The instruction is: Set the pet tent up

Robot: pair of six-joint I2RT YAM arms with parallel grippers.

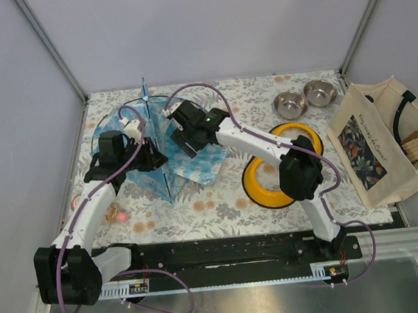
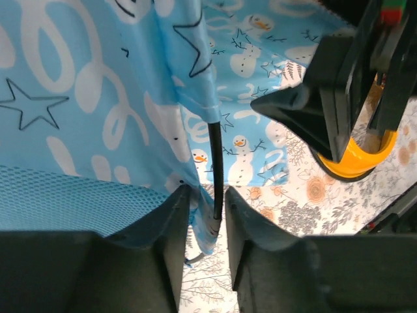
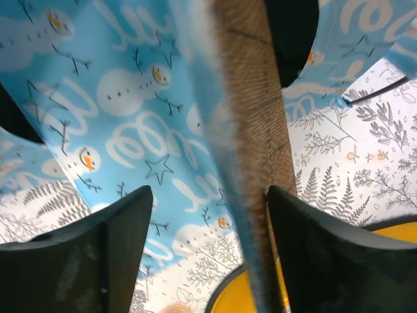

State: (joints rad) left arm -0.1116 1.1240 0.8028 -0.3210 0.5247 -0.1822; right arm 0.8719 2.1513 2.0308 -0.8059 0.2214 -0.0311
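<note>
The pet tent (image 1: pixel 154 136) stands partly raised at the back left of the table, light blue with white print and thin black poles. My left gripper (image 1: pixel 152 159) is at its near side. In the left wrist view its jaws (image 2: pixel 207 208) stand a little apart around a black pole end (image 2: pixel 216 163) and a fabric hem, with gaps showing beside them. My right gripper (image 1: pixel 183 140) hovers over the right part of the tent, open wide (image 3: pixel 210 222). A blurred blue and brown padded edge (image 3: pixel 251 98) hangs between its fingers, close to the right one.
A flat blue snowman-print part of the tent lies under the right gripper. A yellow ring (image 1: pixel 273 172) sits right of it. Two steel bowls (image 1: pixel 291 104) (image 1: pixel 320 92) stand at the back right. A tote bag (image 1: pixel 385 139) lies at the right edge, and a small pink object (image 1: pixel 118 216) near the left arm.
</note>
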